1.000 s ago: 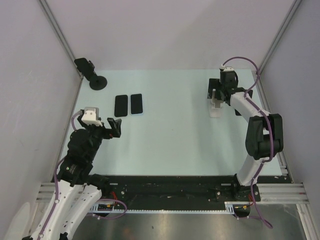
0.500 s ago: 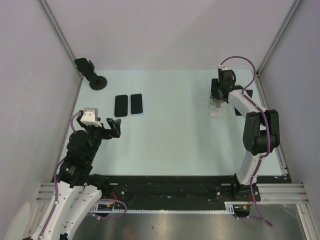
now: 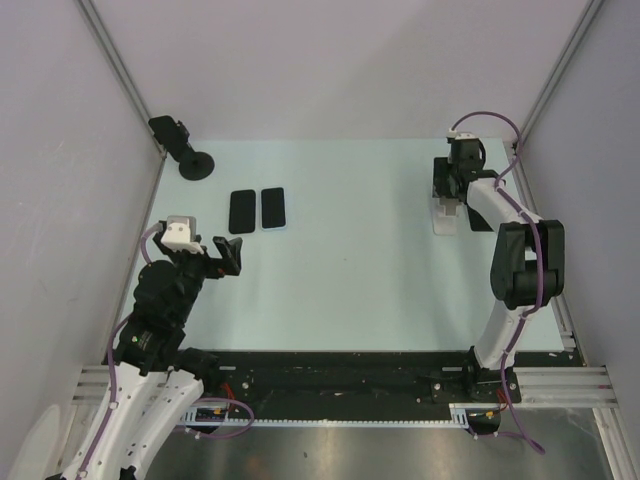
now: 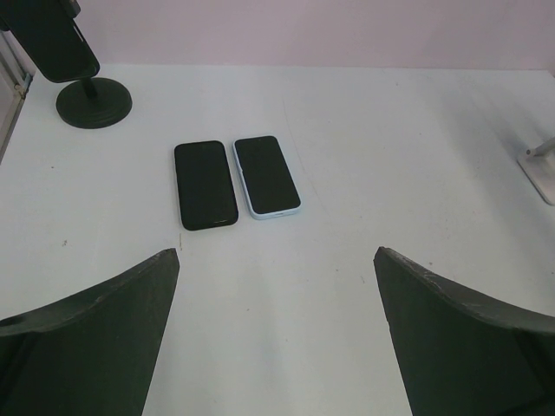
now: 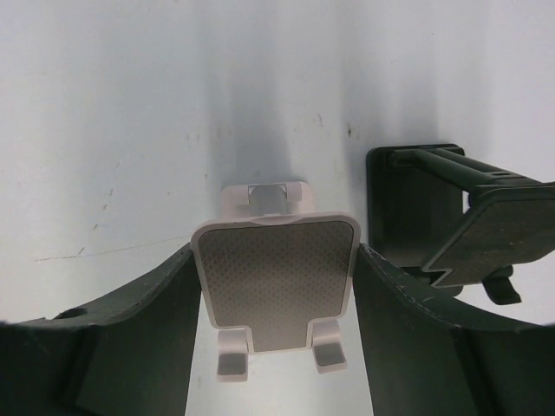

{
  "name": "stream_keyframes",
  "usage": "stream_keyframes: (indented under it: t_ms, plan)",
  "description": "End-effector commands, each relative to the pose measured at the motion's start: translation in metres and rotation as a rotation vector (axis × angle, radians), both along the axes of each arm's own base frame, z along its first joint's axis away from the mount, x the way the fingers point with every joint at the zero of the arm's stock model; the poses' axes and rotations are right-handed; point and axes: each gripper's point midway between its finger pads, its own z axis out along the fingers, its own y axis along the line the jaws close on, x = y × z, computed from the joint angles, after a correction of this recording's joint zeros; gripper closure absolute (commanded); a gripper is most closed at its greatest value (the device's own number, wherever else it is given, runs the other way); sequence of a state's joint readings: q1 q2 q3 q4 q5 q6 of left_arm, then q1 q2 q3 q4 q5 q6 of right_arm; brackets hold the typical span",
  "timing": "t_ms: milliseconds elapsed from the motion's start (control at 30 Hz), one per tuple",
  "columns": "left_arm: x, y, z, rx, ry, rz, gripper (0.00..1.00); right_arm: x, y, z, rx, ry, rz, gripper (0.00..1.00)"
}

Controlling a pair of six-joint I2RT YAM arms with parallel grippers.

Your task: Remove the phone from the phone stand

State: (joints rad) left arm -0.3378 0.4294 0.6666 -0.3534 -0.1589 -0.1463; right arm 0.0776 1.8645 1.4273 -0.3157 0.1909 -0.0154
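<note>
Left pincer [image 4: 277,347] is spread wide and holds nothing; it hangs over the near left of the surface [image 3: 340,260]. Two phones lie flat and face up beyond it, side by side and almost touching: a black phone [image 4: 205,185] and a blue-edged phone [image 4: 267,176] to its right. A round-footed stand [image 4: 91,100] sits in the far left corner. Right pincer [image 5: 276,347] is at the far right, its fingers [image 5: 130,334] close against either edge of the white stand [image 5: 276,290]; they grip it. The stand's grey pad shows bare; a black stand [image 5: 460,230] sits just beside it.
</note>
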Motion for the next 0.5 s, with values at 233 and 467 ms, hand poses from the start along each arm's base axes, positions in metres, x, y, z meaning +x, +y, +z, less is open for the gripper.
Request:
stream_keyframes:
  t_ms: [233, 467]
  plan:
    - [0.002, 0.002, 0.005, 0.029, -0.031, 0.003, 0.0, 0.016, -0.028, 0.041, -0.019, -0.114, -0.02, 0.68]
    - [0.003, 0.002, 0.004, 0.031, -0.028, 0.002, 0.0, 0.025, -0.033, 0.048, -0.016, -0.157, -0.022, 0.68]
